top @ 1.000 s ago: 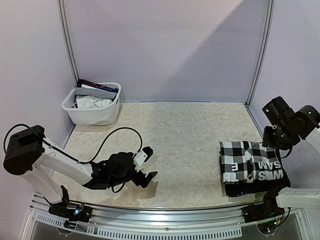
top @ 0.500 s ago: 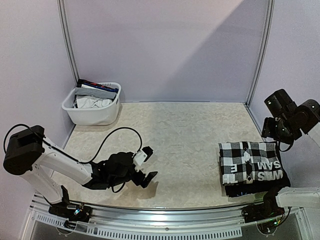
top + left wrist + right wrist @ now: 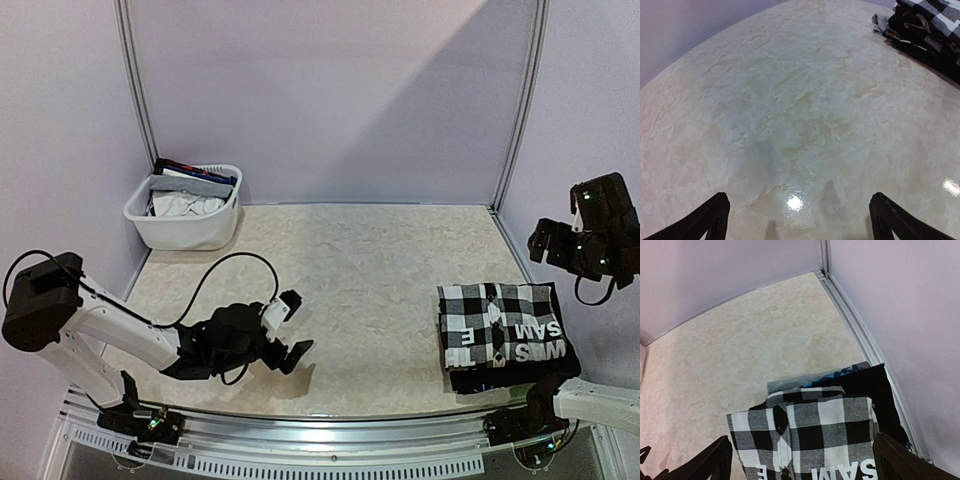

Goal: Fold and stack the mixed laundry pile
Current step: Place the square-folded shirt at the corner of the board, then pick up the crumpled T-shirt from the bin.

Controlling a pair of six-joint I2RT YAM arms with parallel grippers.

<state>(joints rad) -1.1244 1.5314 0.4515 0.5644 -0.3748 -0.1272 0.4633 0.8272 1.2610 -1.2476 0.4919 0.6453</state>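
Black-and-white checkered shirt (image 3: 495, 322) tops the folded stack (image 3: 500, 376) at the table's (image 3: 370, 260) near right. Right gripper (image 3: 556, 250) hangs raised near it, fingers released, empty. Left gripper (image 3: 296, 326) sits low over the table, fingers released.

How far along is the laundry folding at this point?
Done: a folded stack sits at the right of the table, checkered shirt on top, darker pieces beneath. In hand: nothing; the left tool hovers low over bare table and the right tool is raised beyond the stack, both open and empty. Left: clothes heaped in the basket at the far left, not yet folded.
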